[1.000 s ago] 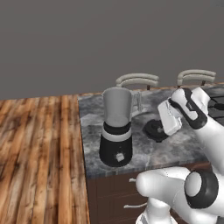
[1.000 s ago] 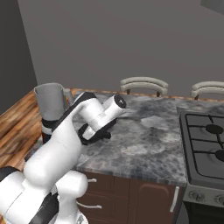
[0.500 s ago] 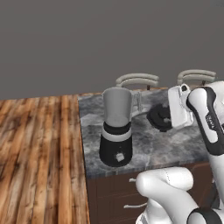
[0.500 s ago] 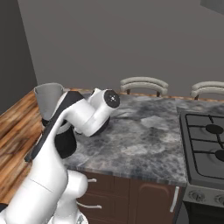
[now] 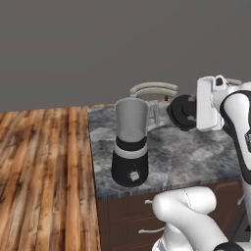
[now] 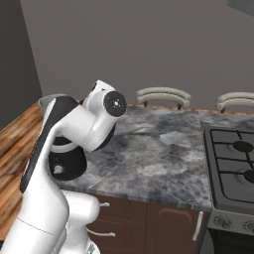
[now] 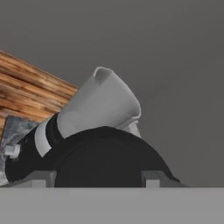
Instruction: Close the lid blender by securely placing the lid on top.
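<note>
The blender [image 5: 130,147] stands upright near the left front of the grey marble counter [image 5: 196,157], its grey jar [image 5: 131,119] open at the top. To the right of the jar, at about rim height, my gripper [image 5: 190,112] is shut on the black round lid [image 5: 183,112], which it holds on edge, apart from the jar. In the hand view the lid [image 7: 105,159] sits between my two fingertips [image 7: 40,178], and the blender [image 7: 94,107] lies tilted beyond it. From the right base view my own arm covers most of the blender [image 6: 64,166].
A gas stove [image 6: 233,163] takes up the counter's right end. Two chair backs [image 6: 163,94] rise behind the counter. Wooden floor [image 5: 44,166] lies to the left of the counter edge, and dark cabinet drawers [image 5: 127,220] are below it.
My gripper has lifted the lid from just above the counter to jar-rim height. The hand has turned so the lid stands on edge. The blender has not moved.
</note>
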